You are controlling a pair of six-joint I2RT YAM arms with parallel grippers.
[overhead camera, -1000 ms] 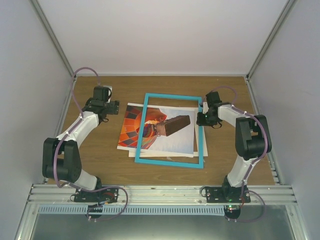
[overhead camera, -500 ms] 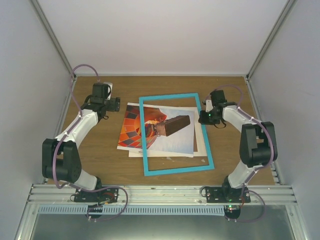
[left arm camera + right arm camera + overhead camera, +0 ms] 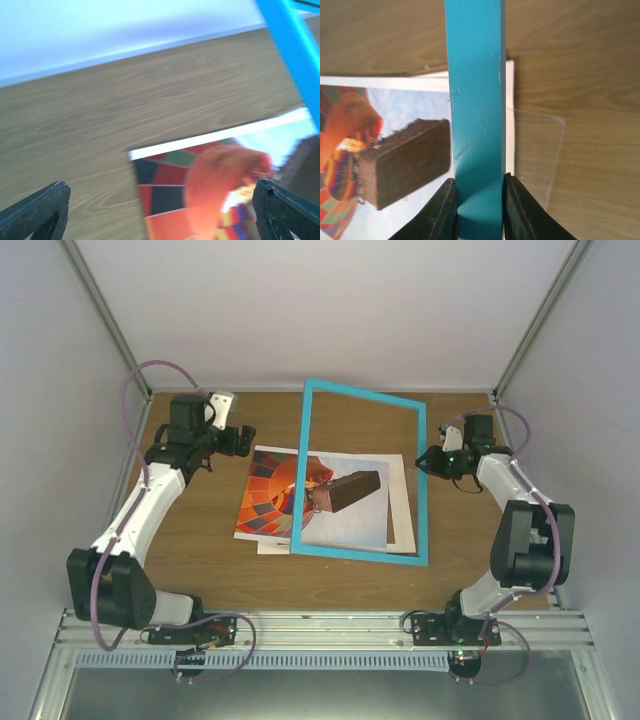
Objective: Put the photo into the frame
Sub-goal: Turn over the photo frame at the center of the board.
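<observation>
Right gripper (image 3: 479,200) clamps the thin teal rectangular picture frame (image 3: 475,75), its bar pinched between both fingers (image 3: 440,210), the frame tilted up. The hot-air-balloon paper print (image 3: 405,107) lies flat left of those fingers. Left gripper (image 3: 238,440) gapes wide, with the print's corner ahead between its fingertips.

The frame (image 3: 475,100) has a smooth teal painted face with faint scratches. The photo (image 3: 395,135) is smooth paper with little shine. The table (image 3: 200,560) looks matt wood grain. A clear sheet (image 3: 537,150) looks like thin plastic. The rail (image 3: 320,625) is ribbed bare metal.
</observation>
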